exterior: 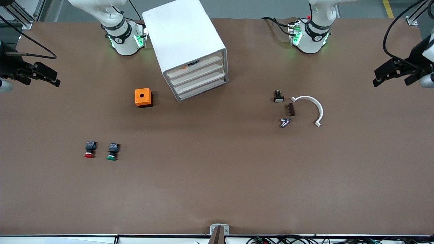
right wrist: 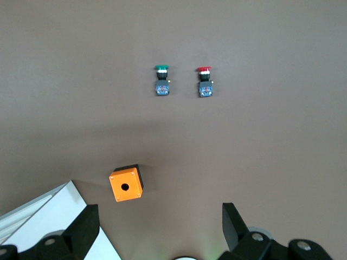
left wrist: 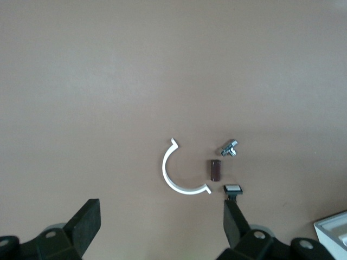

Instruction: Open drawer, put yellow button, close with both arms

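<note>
The white cabinet [exterior: 184,37] stands between the arm bases, and all four drawer fronts sit flush. In the gap above the top drawer [exterior: 203,64] I see a small yellow-orange spot [exterior: 184,67] with a black part beside it, which looks like the yellow button. My right gripper [exterior: 51,77] is open and empty, up over the right arm's end of the table. It also shows in the right wrist view [right wrist: 161,227]. My left gripper [exterior: 381,76] is open and empty over the left arm's end, and it shows in the left wrist view [left wrist: 161,227].
An orange box [exterior: 143,98] with a hole stands beside the cabinet. A red-capped button [exterior: 90,149] and a green-capped button [exterior: 113,151] lie nearer the front camera. A white arc [exterior: 313,106], brown block [exterior: 291,109], metal fitting [exterior: 284,122] and small black switch [exterior: 278,97] lie toward the left arm's end.
</note>
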`<state>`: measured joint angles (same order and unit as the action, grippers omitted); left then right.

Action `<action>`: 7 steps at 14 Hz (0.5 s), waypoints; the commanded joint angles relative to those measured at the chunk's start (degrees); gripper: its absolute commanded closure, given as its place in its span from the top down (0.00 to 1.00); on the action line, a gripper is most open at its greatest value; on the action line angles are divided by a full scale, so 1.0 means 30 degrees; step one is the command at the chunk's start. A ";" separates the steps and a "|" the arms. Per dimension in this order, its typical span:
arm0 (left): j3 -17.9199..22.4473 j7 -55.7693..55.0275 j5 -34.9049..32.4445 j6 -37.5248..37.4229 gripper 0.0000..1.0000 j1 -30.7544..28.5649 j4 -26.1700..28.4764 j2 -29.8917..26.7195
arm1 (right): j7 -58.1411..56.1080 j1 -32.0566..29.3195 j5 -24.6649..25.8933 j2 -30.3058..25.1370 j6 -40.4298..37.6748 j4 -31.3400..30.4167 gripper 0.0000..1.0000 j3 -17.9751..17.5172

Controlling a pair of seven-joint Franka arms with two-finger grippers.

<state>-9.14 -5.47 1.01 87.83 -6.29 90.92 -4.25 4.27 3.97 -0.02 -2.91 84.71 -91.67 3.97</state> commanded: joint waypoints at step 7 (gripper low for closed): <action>-0.0031 -0.0930 -0.0191 -0.0361 1.00 0.0017 -0.0600 0.0187 | -0.0104 -0.0091 0.0328 0.0179 -0.0493 0.0148 1.00 -0.0065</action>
<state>-9.07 -7.84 1.01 87.37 -6.07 90.80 -4.29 4.27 3.97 0.10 -2.41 83.90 -91.73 3.98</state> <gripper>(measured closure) 0.000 0.000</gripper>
